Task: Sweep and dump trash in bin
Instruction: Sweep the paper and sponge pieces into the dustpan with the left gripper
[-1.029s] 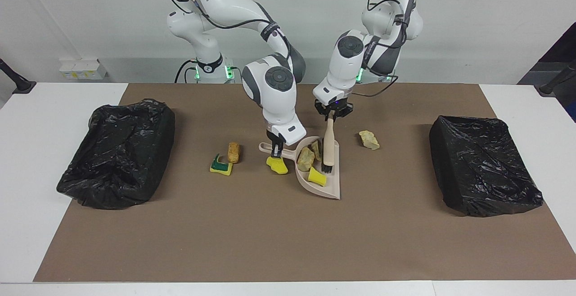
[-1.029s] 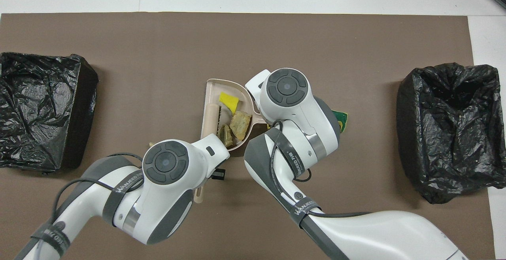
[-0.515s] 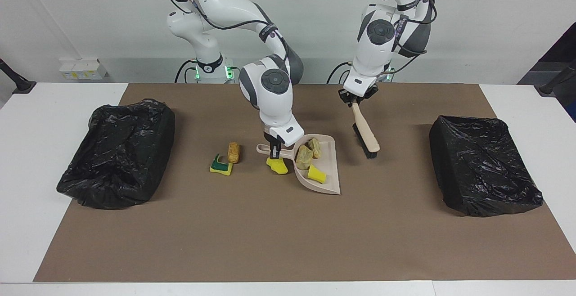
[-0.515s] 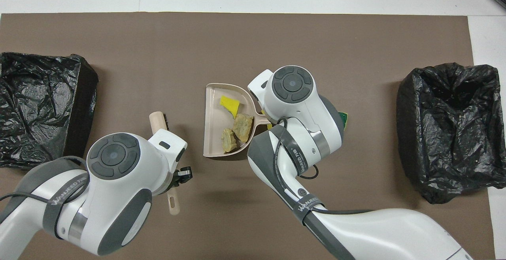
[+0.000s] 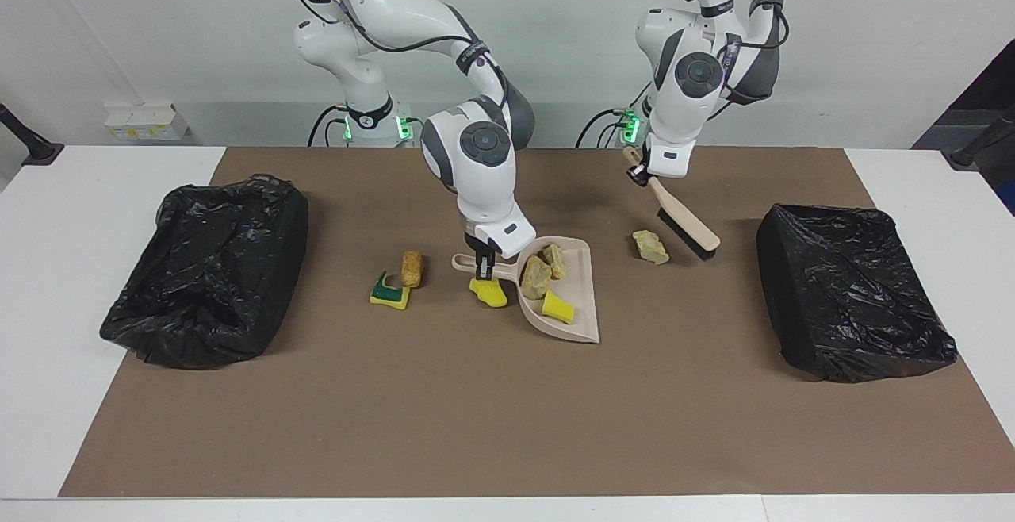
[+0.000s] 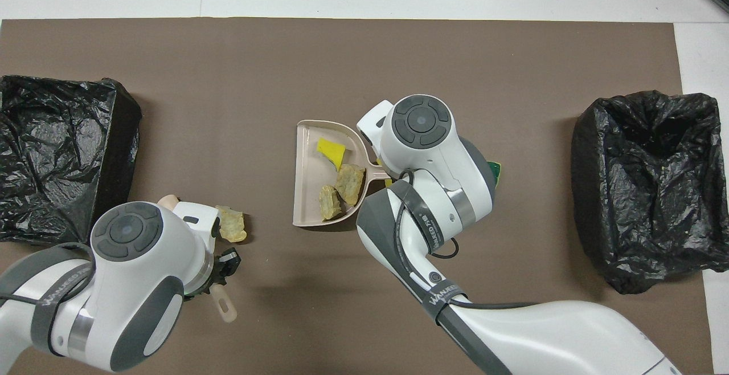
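Grippers come first, as they are closest to the robots. The left gripper hangs in the air toward the left arm's end of the table, closed on the handle of the brush. The brush slants down from it, with the black bristles low beside a pale foam lump on the brown mat; whether they touch the mat I cannot tell. In the overhead view the left arm covers nearly all of the brush, only the handle end and the tip show, and the lump lies just beside the wrist.

The right gripper is low at the middle of the mat, closed on the handle of the dustpan. The facing view shows this grip; from above the arm hides it.

In the dustpan lie three scraps: two brownish pieces close to the handle and a yellow sponge chunk farther from the robots. The overhead view shows these three clearly on the pan's floor.

Just beside the handle, on the mat, lies another yellow chunk. A bread-like piece and a yellow sponge with a green side lie together toward the right arm's end. From above the bread-like piece is hidden and only a green corner peeks past the right arm.

Two bins lined with black bags stand at the ends of the mat, one at the right arm's end and one at the left arm's end.
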